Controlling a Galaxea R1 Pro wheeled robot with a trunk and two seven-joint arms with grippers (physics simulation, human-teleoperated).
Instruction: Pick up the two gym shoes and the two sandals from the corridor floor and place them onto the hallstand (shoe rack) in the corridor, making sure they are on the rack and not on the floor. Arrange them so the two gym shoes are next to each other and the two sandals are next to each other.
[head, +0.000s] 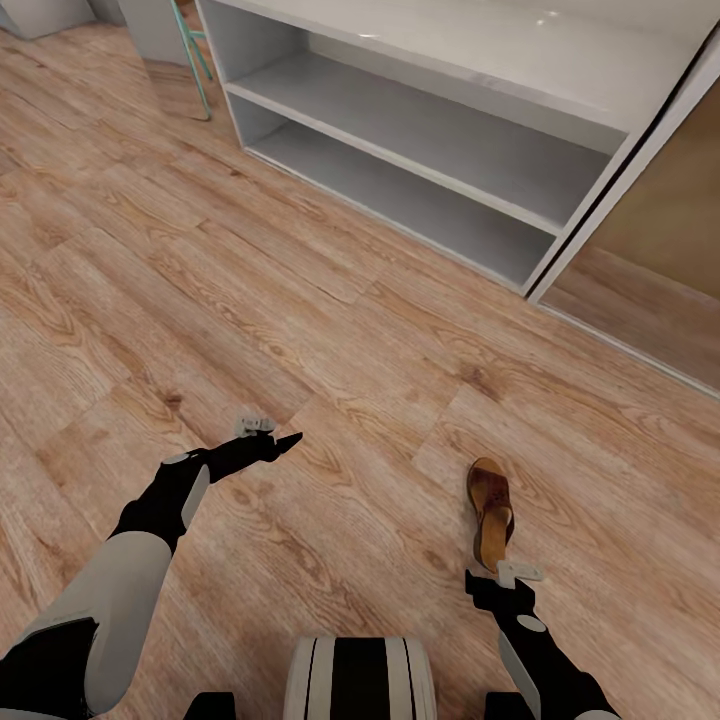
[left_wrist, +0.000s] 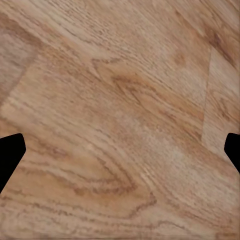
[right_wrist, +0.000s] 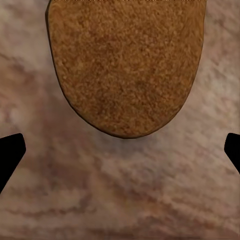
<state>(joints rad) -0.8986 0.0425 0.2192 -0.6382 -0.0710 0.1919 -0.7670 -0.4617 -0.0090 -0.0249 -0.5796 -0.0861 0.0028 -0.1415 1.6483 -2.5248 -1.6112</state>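
Pickup of a sandal (head: 490, 510) is being prepared on the corridor floor (head: 300, 330), short of the hallstand (head: 420, 150): the right gripper (head: 505, 580), spread wide and empty, is being judged to need lowering over its heel

Floor: you have light wood-plank corridor floor (head: 330, 330) with grain and knots under both arms.
On it: one brown sandal (head: 490, 508) lies flat, its rounded end just ahead of your right gripper (head: 500, 580), fingers spread, not touching.
Left gripper (head: 285, 438): bare planks beneath it.
Rack: the pale shoe rack (head: 420, 140) stands on the floor well beyond both grippers.
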